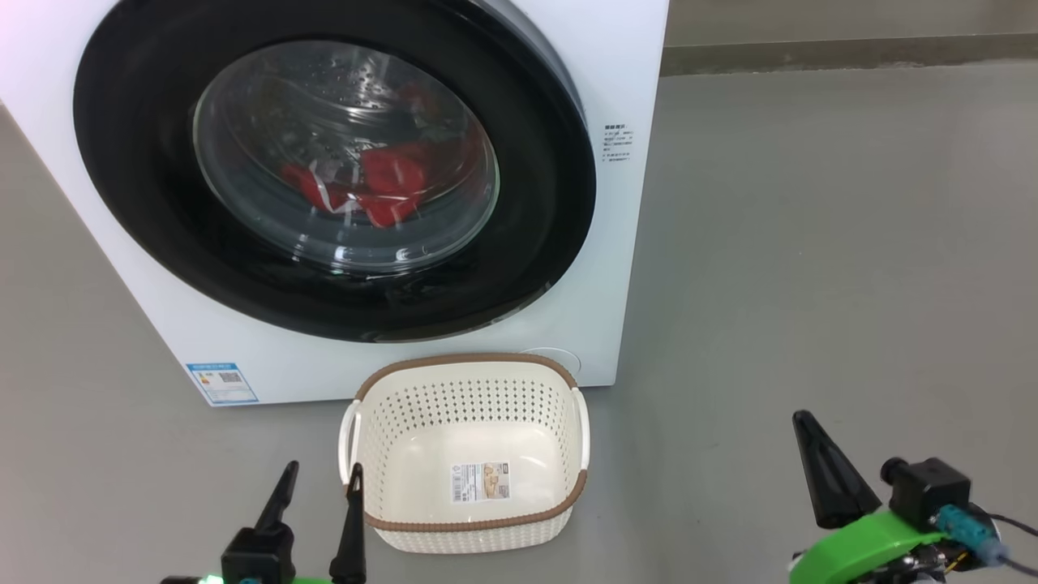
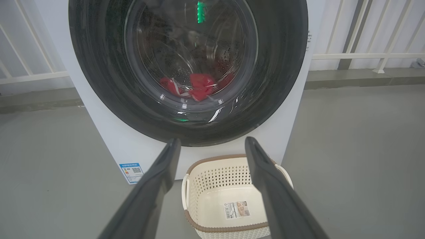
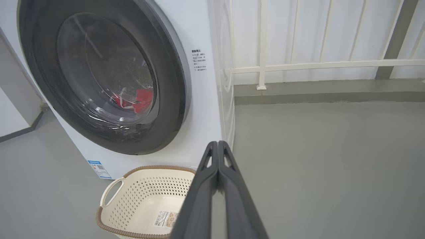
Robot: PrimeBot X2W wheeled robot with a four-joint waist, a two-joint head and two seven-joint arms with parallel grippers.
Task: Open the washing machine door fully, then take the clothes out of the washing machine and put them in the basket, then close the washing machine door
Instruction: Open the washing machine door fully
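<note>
The white washing machine (image 1: 616,268) stands on the floor with its round black-rimmed door (image 1: 146,227) closed. Through the glass porthole the red clothes (image 1: 381,191) lie in the steel drum, and they show too in the left wrist view (image 2: 199,86) and the right wrist view (image 3: 139,98). The cream basket (image 1: 568,499) sits on the floor right in front of the machine, with only a label inside. My left gripper (image 1: 318,474) hovers open at the basket's left side. My right gripper (image 1: 803,422) is low at the right, away from the machine, its fingers pressed together on nothing.
Grey floor spreads wide to the right of the machine. A white railing (image 3: 325,64) and wall run behind it. A blue label (image 1: 221,383) marks the machine's lower left corner.
</note>
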